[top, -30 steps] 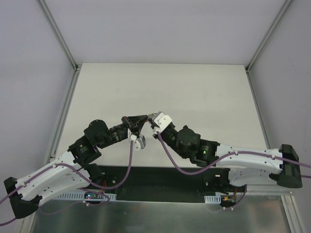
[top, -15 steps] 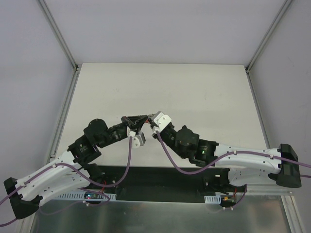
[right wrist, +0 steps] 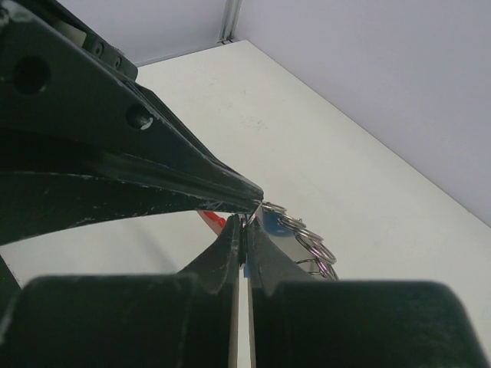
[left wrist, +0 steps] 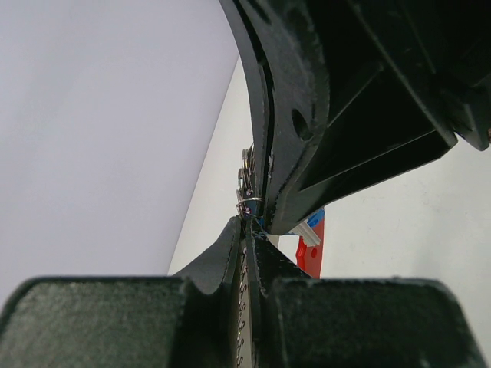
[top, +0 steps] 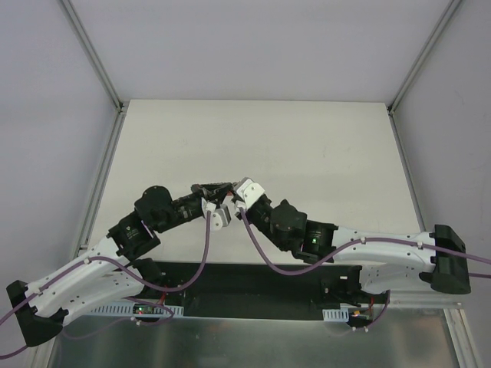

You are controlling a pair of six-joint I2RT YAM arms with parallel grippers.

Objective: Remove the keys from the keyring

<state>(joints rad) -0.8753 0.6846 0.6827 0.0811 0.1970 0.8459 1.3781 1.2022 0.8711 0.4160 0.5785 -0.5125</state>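
With both jaws pinched shut tip to tip on the keyring (left wrist: 250,204), its red tag (left wrist: 311,247) at 4 o'clock, I judge the keys (right wrist: 303,234) not yet freed.

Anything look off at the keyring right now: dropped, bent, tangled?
Nothing stands out. The left gripper and right gripper meet tip to tip over the table, jaws shut on the keyring. The keys and red tag sit right beside the tips. Whether the wire is bent is too small to tell.
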